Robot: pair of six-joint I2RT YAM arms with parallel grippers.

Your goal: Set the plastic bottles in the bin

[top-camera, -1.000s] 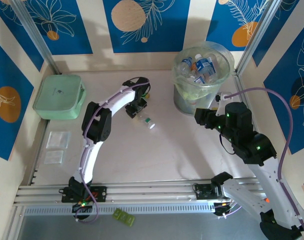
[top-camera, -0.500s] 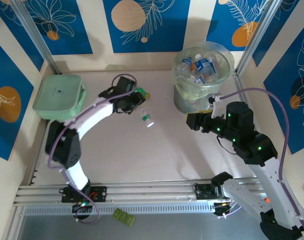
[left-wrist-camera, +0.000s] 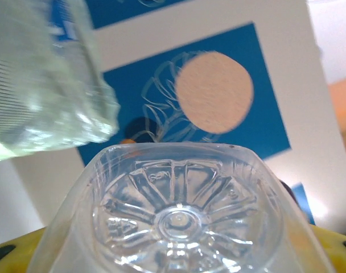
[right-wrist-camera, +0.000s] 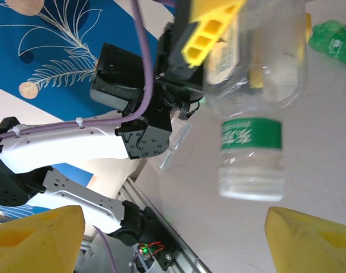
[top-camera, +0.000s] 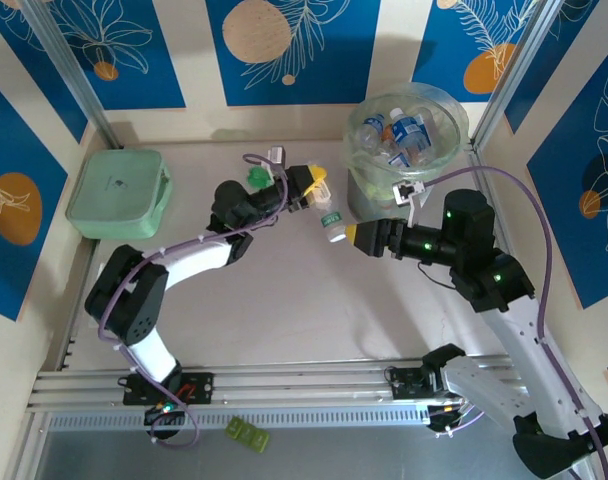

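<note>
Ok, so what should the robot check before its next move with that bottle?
1. Left gripper has a firm hold on the bottle: ok, shut on it, lifted off the table.
2. Right gripper open to take it: ok, fingers spread wide.
3. Right gripper around the bottle: not ok, the free end hangs apart from its fingers.
4. Bin ready: ok, top open, bottles inside lie below the rim.
5. All bottles picked up: not ok, a green bottle lies on the table behind the left arm.
</note>
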